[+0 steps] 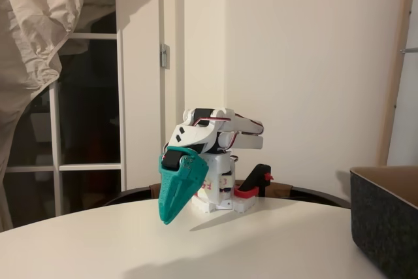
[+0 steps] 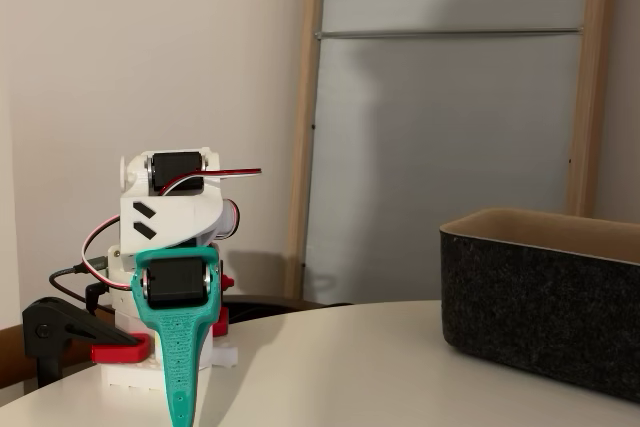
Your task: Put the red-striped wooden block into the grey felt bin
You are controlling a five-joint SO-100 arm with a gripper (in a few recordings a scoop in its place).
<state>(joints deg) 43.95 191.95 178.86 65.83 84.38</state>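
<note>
My arm is folded back over its white base [image 1: 225,187], with the teal gripper [image 1: 168,217] pointing forward and a little down, its tip well above the white table [image 1: 261,246]. Both fixed views show the gripper [image 2: 180,413] with its jaws pressed together and nothing between them. The grey felt bin [image 1: 385,227] stands at the right edge of the table, well apart from the gripper. Its dark walls and tan inside [image 2: 540,302] show in the other fixed view. The red-striped wooden block is out of view.
A black and red clamp [image 1: 256,184] holds the base to the table's far edge, seen too as the clamp [image 2: 55,332] on the left. The round white table [image 2: 350,367] stretches bare between gripper and bin. A wall and window stand behind.
</note>
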